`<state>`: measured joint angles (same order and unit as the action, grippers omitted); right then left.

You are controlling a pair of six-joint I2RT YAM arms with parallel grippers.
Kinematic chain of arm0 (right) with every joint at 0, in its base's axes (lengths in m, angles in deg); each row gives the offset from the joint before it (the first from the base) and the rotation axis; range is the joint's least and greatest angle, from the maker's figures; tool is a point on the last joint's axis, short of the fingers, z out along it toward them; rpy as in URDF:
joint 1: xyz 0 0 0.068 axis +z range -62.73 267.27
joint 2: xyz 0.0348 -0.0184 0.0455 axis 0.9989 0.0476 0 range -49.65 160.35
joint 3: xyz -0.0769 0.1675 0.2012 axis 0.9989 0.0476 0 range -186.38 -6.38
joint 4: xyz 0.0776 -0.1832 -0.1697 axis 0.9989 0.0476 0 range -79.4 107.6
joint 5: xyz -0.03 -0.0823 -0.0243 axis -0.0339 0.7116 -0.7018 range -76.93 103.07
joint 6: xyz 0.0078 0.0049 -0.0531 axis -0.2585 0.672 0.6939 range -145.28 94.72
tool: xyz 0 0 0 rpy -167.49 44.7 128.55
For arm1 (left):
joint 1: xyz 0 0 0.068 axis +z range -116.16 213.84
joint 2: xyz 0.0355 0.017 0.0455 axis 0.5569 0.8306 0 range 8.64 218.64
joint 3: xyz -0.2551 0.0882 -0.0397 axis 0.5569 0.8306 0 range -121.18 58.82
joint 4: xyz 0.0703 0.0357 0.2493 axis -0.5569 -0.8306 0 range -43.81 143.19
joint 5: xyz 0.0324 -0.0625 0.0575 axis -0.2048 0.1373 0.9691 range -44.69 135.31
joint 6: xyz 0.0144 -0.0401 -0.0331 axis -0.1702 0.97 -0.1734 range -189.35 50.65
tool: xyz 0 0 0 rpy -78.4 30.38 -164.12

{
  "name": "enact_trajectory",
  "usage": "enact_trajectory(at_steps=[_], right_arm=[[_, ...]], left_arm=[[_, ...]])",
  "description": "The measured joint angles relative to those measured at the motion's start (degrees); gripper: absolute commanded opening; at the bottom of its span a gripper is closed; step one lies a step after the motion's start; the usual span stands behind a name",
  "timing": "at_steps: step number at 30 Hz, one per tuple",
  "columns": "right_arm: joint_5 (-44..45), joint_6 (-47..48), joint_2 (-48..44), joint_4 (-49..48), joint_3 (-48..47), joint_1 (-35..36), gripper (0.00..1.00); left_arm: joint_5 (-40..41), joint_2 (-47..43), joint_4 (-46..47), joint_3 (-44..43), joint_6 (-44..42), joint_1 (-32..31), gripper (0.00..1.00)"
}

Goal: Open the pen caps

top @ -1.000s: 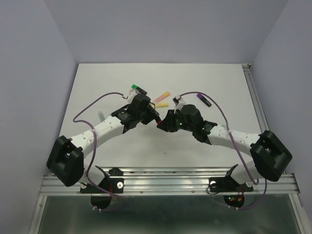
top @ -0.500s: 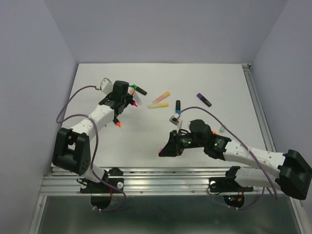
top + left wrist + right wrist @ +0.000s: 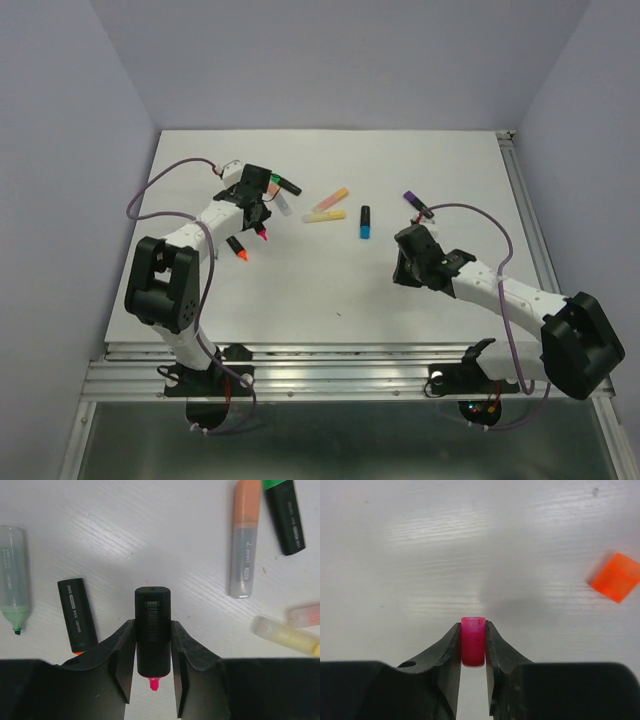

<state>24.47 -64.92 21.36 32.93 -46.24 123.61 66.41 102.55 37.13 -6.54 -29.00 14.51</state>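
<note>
My left gripper (image 3: 152, 647) is shut on a black marker barrel (image 3: 152, 625) whose bare pink tip points back between the fingers. In the top view this gripper (image 3: 257, 210) hangs at the back left with the uncapped marker (image 3: 262, 231). My right gripper (image 3: 473, 647) is shut on a small pink pen cap (image 3: 473, 641) just above the table. From above, the right gripper (image 3: 403, 265) is at the right and hides the cap. An orange cap (image 3: 616, 577) lies loose to its right.
Around the left gripper lie a black marker with an orange tip (image 3: 77, 615), an uncapped pastel green marker (image 3: 14, 580), an orange-capped pastel marker (image 3: 245, 535) and a green-capped black one (image 3: 284, 515). Mid-table are a yellow marker (image 3: 322, 215), a blue-capped marker (image 3: 366, 222) and a purple-capped one (image 3: 418, 205).
A second ago both grippers met at mid-table. They have drawn apart: the left arm swung to the back left with the barrel, the right moved right with the pink cap.
</note>
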Motion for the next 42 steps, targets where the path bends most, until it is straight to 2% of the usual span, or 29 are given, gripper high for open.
enact_trajectory(at_steps=[5,11,13,17,18,19,23,24,28,29,30,31,33,34,35,36,37,42], right_arm=[[10.7,0.0,3.5,6.3,0.0,-0.9,0.08],[16.3,-0.1,5.6,8.7,0.0,-6.4,0.09],[17.0,-0.1,5.6,8.8,0.0,-7.6,0.15],[18.1,0.0,6.8,8.6,0.0,-8.9,0.17],[18.2,0.2,7.4,8.6,0.0,-8.9,0.19],[18.3,0.2,8.1,8.6,0.0,-8.9,0.19],[18.4,0.5,9.9,8.7,-0.2,-8.9,0.22],[18.6,0.7,10.1,8.7,-0.5,-8.9,0.37],[18.7,0.9,10.1,8.7,-1.7,-8.9,0.42],[18.7,1.0,10.1,8.8,-2.1,-8.9,0.52],[18.7,1.1,10.1,8.8,-2.3,-8.9,0.57],[18.6,1.1,10.1,8.8,-2.9,-8.9,0.59],[18.4,1.3,9.7,8.8,-3.5,-8.9,0.7],[18.2,1.5,9.3,8.8,-3.7,-8.9,0.83],[18.0,1.4,8.8,8.9,-3.9,-8.9,0.83],[17.6,1.8,8.0,9.0,-4.1,-8.9,0.95],[17.5,1.9,7.1,9.2,-4.4,-8.9,1.0],[16.7,2.4,0.9,9.4,-5.4,-8.9,1.0]], left_arm=[[1.4,4.5,-2.7,0.0,-1.5,0.5,0.0],[2.1,7.4,-4.4,0.0,-1.7,1.2,0.01],[2.5,7.5,-4.8,0.0,-1.6,1.5,0.12],[3.0,7.5,-5.0,0.0,-1.3,1.5,0.27],[3.0,7.5,-5.0,0.0,-1.2,1.6,0.37],[3.0,7.5,-5.0,0.0,-1.2,1.6,0.41],[3.0,7.5,-5.4,-0.3,-0.9,1.6,0.5],[3.0,7.5,-5.5,-0.5,-0.9,1.6,0.5],[2.9,7.5,-5.6,-1.2,-0.7,1.6,0.61],[2.9,7.5,-5.6,-1.3,-0.6,1.6,0.65],[2.9,7.5,-5.6,-1.3,-0.6,1.6,0.67],[2.8,7.5,-5.7,-1.3,-0.6,1.6,0.7],[2.5,7.5,-5.7,-1.4,-0.5,1.6,0.75],[1.9,7.5,-5.7,-1.6,-0.5,1.6,0.78],[1.6,7.5,-5.7,-1.8,-0.6,1.6,0.81],[0.7,7.5,-5.7,-2.3,-0.7,1.6,0.84],[0.2,7.5,-5.7,-2.7,-0.8,1.6,0.86],[-3.4,7.5,-5.7,-8.3,-1.4,1.6,0.89]])
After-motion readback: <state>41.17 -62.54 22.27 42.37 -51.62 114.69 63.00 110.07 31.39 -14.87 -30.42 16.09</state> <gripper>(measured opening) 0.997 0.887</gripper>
